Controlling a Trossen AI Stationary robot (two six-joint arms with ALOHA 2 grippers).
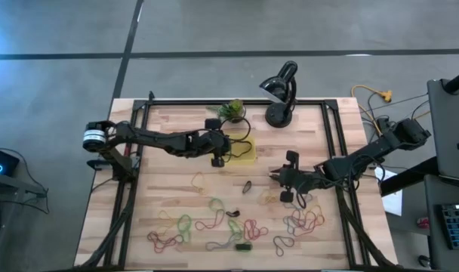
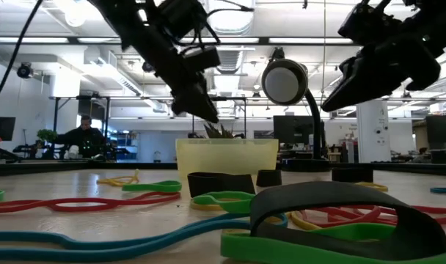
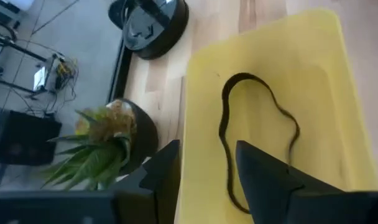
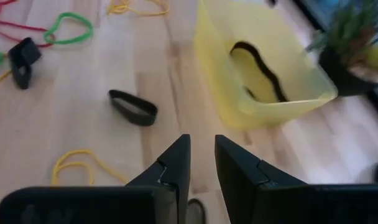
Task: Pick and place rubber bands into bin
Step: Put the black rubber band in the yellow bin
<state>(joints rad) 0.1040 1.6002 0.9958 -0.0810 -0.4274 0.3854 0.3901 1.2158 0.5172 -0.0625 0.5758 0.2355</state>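
The yellow bin [image 1: 244, 155] stands on the far middle of the table, with one dark rubber band [image 3: 225, 124] lying flat on its floor. My left gripper [image 3: 207, 171] hangs open just above the bin's left end [image 1: 217, 159], one finger over the band and the other over the bin's edge. To the right of the bin my right gripper [image 4: 203, 158] hovers over bare wood [image 1: 277, 177], its fingers a narrow gap apart with nothing between them. A dark rubber band [image 4: 133, 107] lies on the table before it. Several coloured rubber bands [image 1: 214, 223] are scattered over the near half.
A potted plant [image 1: 232, 111] and a black desk lamp [image 1: 281, 91] stand just beyond the bin. Black frame rails [image 1: 135, 151] run along the table's left and right sides. More rubber bands [image 1: 305, 221] lie near the right rail. A person [image 2: 83, 136] sits far off in the room.
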